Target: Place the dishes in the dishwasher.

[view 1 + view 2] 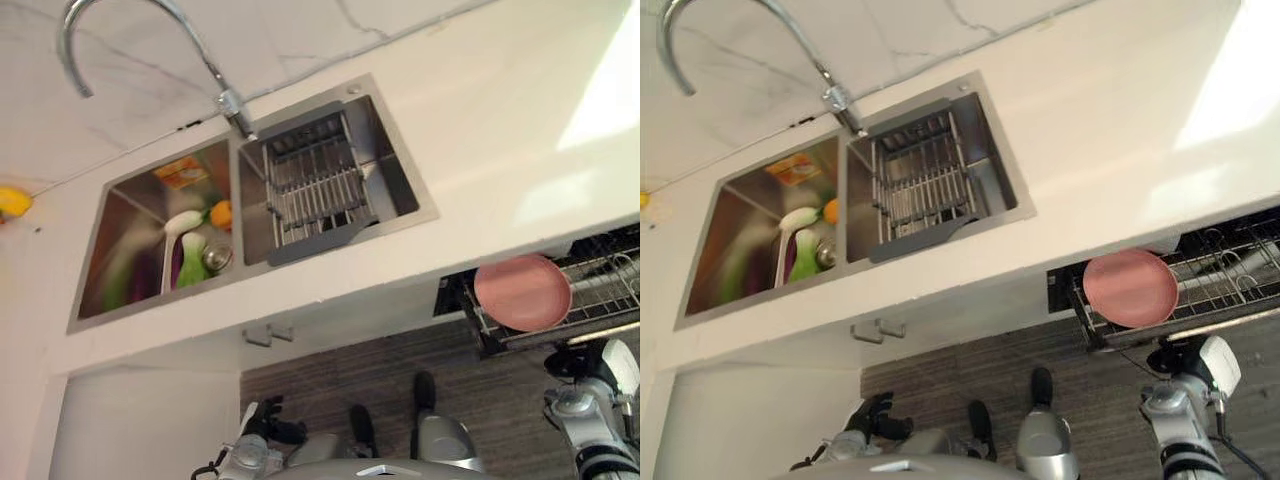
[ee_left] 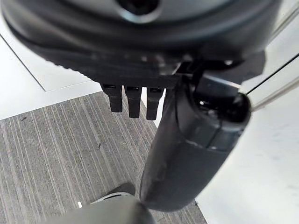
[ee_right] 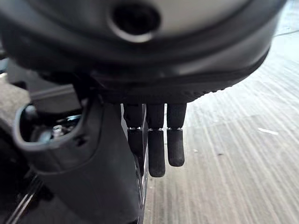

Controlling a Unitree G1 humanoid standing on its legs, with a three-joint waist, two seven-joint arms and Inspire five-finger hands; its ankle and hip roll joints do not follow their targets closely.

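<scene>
A pink plate point(image 1: 522, 292) lies flat in the pulled-out wire dishwasher rack point(image 1: 612, 268) under the counter at the right. More dishes lie in the sink's left basin point(image 1: 115, 225): a white utensil point(image 1: 183, 222) with green, purple and orange pieces beside it. My right hand point(image 1: 578, 362) hangs just below the rack, apart from the plate. Its fingers point(image 3: 156, 140) are straight and hold nothing. Low on the left, over the floor, my left hand point(image 1: 268, 420) also hangs with straight fingers point(image 2: 133, 100), open and empty.
A curved metal faucet point(image 1: 205, 62) rises behind the double sink. The right basin holds a grey wire drainer point(image 1: 312, 180). A yellow object point(image 1: 12, 202) sits on the white counter point(image 1: 500, 120) at the far left. Grey striped floor point(image 1: 330, 380) lies below, beside a white cabinet door point(image 1: 140, 420).
</scene>
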